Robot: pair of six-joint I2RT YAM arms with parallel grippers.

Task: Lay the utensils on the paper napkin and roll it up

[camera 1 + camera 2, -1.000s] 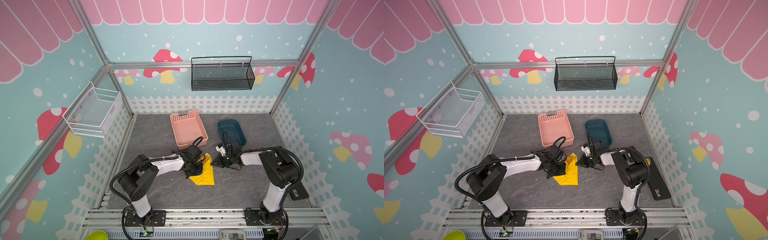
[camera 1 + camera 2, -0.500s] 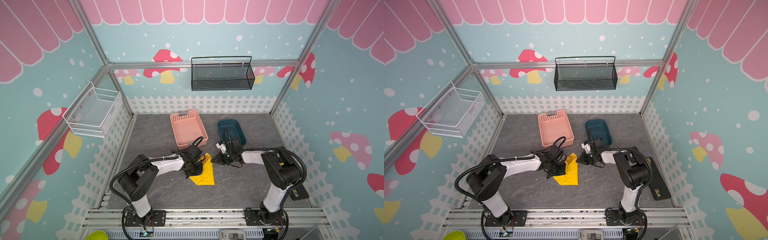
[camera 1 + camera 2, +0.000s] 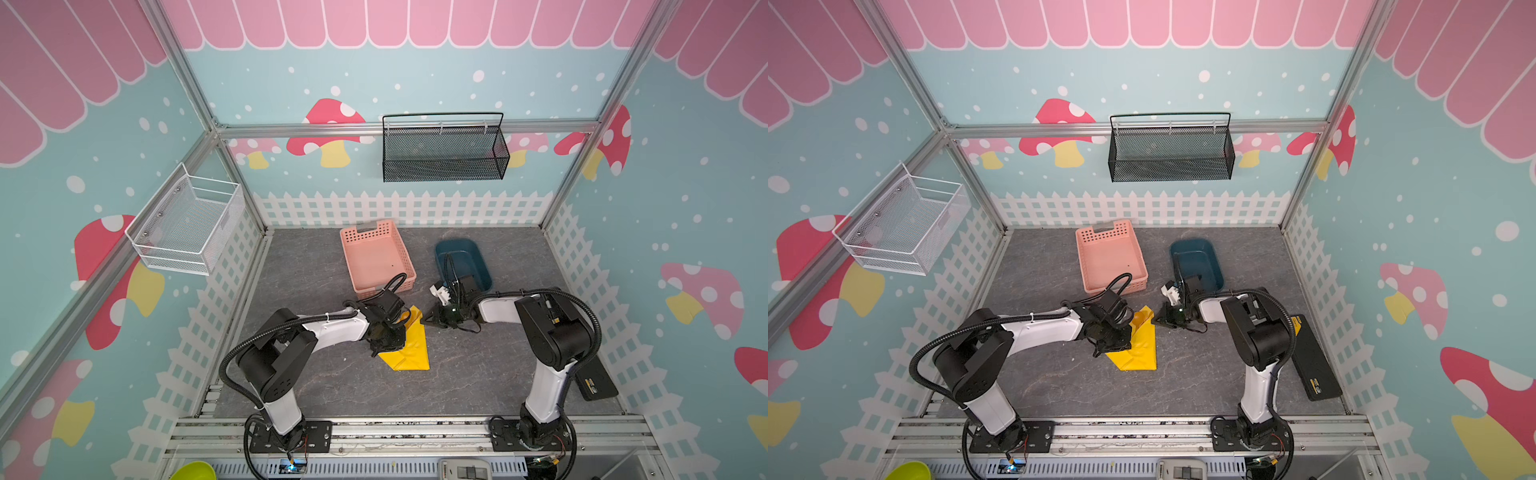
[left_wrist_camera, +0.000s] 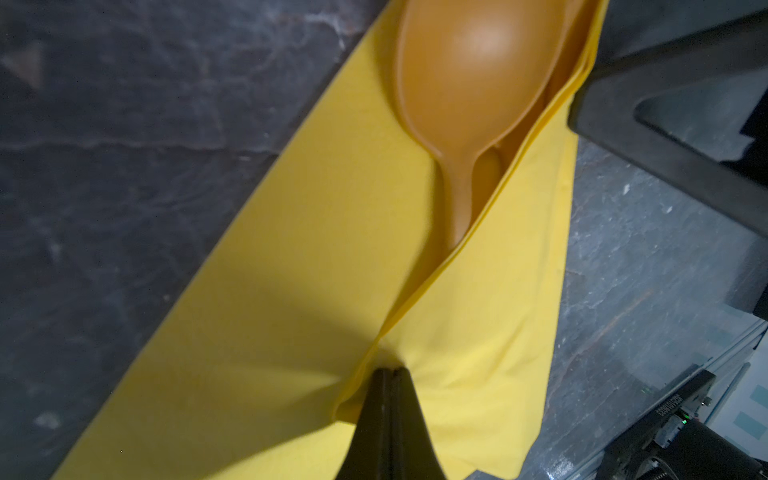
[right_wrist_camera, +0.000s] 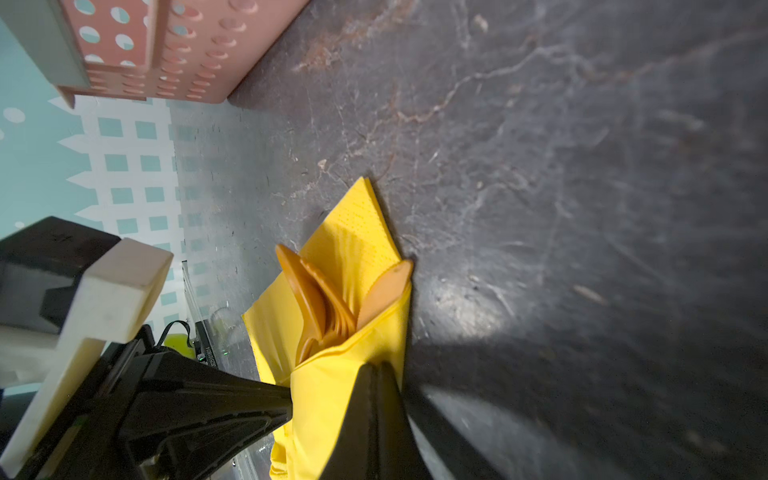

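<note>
On the table (image 3: 478, 374), the napkin (image 3: 409, 349) half-wraps the utensils (image 5: 309, 291), long axis running twelve to six o'clock; the left claw (image 4: 388, 376) pinches its flap from nine, the right claw (image 5: 376, 370) sits pressed together at one, so I'd reckon the roll goes crosswise.

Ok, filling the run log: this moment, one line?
left tool: shut on napkin | right tool: shut at napkin | spoon: in fold

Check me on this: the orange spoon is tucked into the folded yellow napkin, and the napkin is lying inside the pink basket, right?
Not quite. The spoon is tucked into the folded paper napkin, but that lies on the grey table, outside the pink basket, not in it. Both top views show this.
</note>
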